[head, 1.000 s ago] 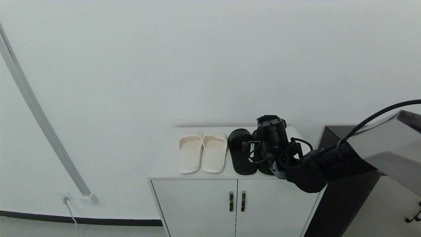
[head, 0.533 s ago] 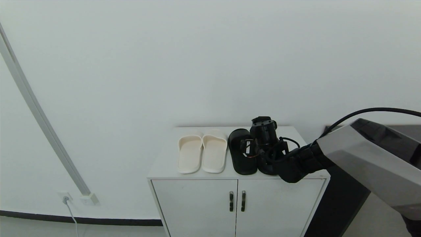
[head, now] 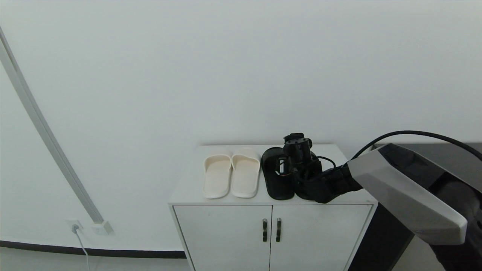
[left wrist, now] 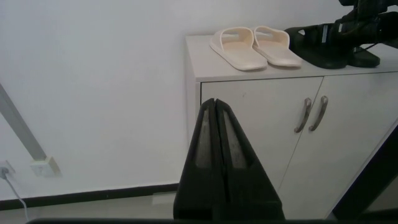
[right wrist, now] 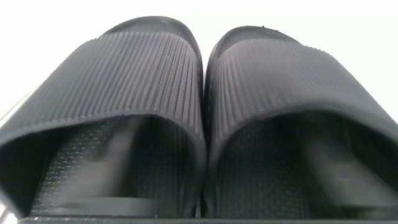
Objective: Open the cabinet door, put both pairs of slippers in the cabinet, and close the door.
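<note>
Pale wall behind cabinet top (head: 184,195). Right gripper (head: 295,162) low at black slippers (head: 276,182), strap openings facing wrist; grip cannot tell. Left gripper (left wrist: 216,146) pressed closed, empty. Best: pinch both inner straps together, lift level. Doors (head: 226,237) closed; white slippers (head: 231,175) alongside.

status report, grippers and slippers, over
Left gripper shut, short of white two-door cabinet. Right gripper at black ribbed slippers on top. Doors closed; cream slippers beside them.

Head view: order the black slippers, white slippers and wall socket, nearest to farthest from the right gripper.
1. Black slippers, directly at the right gripper, on the cabinet top.
2. White slippers, just left of them.
3. Wall socket, low down, far left.
</note>
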